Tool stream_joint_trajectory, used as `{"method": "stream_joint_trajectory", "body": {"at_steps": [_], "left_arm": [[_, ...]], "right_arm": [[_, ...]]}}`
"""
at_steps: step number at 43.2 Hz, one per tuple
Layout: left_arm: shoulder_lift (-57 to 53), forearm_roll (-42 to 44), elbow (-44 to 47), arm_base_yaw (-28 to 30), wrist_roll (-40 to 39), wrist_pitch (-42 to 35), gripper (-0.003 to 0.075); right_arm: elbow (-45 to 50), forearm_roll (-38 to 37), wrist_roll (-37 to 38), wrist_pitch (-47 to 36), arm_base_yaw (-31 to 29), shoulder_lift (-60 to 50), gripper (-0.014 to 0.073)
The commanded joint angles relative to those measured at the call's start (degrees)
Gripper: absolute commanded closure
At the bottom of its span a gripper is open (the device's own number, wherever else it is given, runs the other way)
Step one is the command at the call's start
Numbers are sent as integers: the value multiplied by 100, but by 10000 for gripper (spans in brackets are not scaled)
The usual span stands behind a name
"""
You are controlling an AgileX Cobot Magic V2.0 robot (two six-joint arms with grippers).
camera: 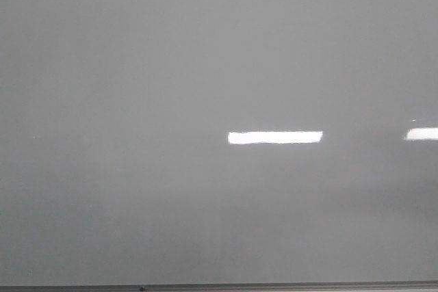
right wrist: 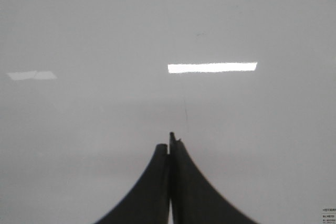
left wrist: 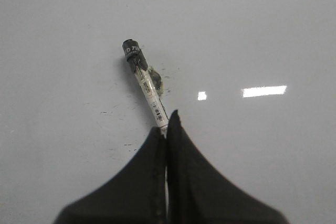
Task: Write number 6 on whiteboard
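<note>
The glossy pale grey whiteboard (camera: 137, 100) fills the front view, with its thin grey frame edge (camera: 274, 286) along the bottom. No number 6 shows on it in any view. Neither gripper shows in the front view. In the left wrist view my left gripper (left wrist: 167, 121) is shut on a white marker (left wrist: 149, 90) with a black end (left wrist: 130, 51) pointing at the board (left wrist: 262, 24). Faint black flecks (left wrist: 128, 144) lie on the board near it. In the right wrist view my right gripper (right wrist: 170, 142) is shut and empty over the board (right wrist: 79, 24).
Bright rectangular light reflections lie on the board in the front view (camera: 275, 137), the left wrist view (left wrist: 264, 91) and the right wrist view (right wrist: 212, 67). A thin faint vertical line (right wrist: 186, 114) shows on the board beyond the right gripper.
</note>
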Motion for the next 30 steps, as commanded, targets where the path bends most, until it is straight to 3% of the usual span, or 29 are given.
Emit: {"method": "stream_joint_trajectory", "body": {"at_steps": [1, 23, 30], "left_arm": [[-80, -57, 34, 9, -51, -504, 741], [-80, -57, 34, 9, -51, -528, 741], [-80, -194, -17, 9, -51, -1389, 741]], "right_arm": [[-75, 19, -69, -419, -11, -88, 655], [-75, 19, -69, -513, -11, -88, 655], [-339, 30, -69, -512, -11, -88, 655]]}}
